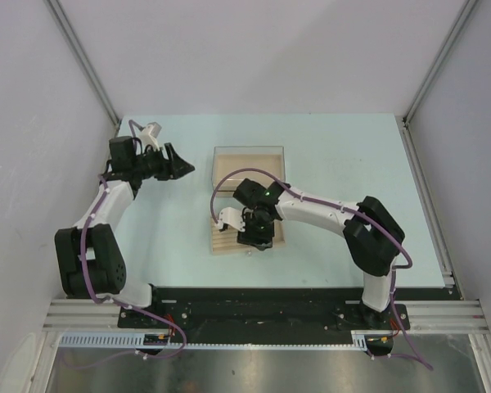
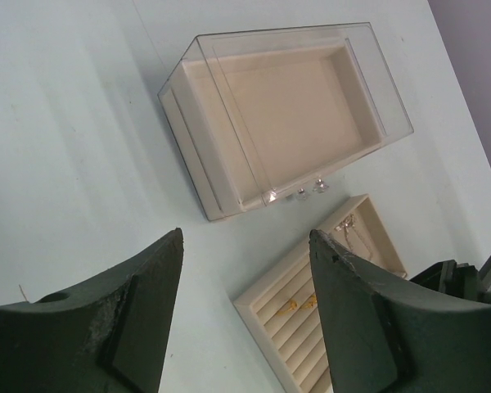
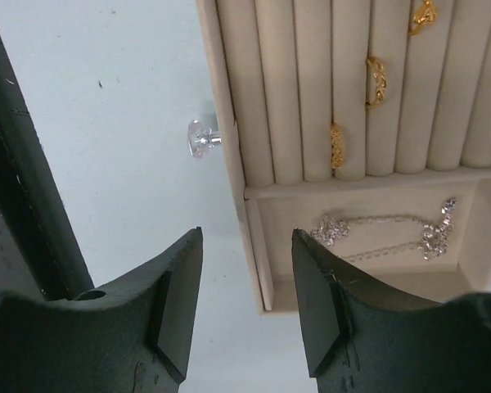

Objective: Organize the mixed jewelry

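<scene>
Right wrist view: right gripper (image 3: pixel 247 246), half-open and empty, over tray (image 3: pixel 227 98) holding rings (image 3: pixel 375 80) and chain (image 3: pixel 334 228); left gripper (image 2: pixel 245 246) open, empty.

The tray (image 3: pixel 230 90) holds gold rings (image 3: pixel 376 79) in its slots, a silvery chain (image 3: pixel 385 231) apart.

No legible text, labels or numbers anywhere

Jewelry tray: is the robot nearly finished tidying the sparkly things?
Nearly, it seems. Done: three gold rings sit in slots of the tray, the silvery chain in its end compartment. In hand: nothing; left gripper and right gripper are open, empty. Left: perhaps sliding the tray into the clear box.
</scene>
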`<state>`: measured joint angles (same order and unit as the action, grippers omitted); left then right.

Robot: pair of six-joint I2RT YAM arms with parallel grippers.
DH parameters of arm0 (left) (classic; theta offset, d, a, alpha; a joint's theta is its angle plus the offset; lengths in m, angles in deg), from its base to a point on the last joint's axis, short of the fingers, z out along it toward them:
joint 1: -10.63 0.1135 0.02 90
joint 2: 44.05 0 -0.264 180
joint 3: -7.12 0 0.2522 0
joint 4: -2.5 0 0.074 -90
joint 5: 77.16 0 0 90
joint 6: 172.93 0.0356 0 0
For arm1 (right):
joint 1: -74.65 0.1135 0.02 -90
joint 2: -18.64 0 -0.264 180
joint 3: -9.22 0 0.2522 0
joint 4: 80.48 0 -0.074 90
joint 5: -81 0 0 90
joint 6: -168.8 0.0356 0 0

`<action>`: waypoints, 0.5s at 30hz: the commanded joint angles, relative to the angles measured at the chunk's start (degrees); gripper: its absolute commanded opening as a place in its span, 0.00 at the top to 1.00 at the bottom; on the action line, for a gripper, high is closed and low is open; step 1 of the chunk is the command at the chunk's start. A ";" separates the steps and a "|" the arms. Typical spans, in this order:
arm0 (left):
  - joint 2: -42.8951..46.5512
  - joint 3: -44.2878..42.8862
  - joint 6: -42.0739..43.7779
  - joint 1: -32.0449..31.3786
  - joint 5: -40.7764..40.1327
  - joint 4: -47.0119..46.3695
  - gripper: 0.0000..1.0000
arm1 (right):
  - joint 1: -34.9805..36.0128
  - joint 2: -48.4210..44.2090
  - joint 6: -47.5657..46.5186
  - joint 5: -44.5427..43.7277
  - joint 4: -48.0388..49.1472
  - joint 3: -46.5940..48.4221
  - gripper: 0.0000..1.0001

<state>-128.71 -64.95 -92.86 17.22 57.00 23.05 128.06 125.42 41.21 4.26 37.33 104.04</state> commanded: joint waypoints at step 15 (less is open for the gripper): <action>-2.08 -1.99 1.41 0.62 2.07 -1.07 0.32 | -0.15 4.40 -0.12 -1.21 6.94 -2.65 0.52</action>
<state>-130.53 -64.95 -92.75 17.27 57.02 23.02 127.99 129.02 40.73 4.32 41.31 102.24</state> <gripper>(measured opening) 0.681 0.493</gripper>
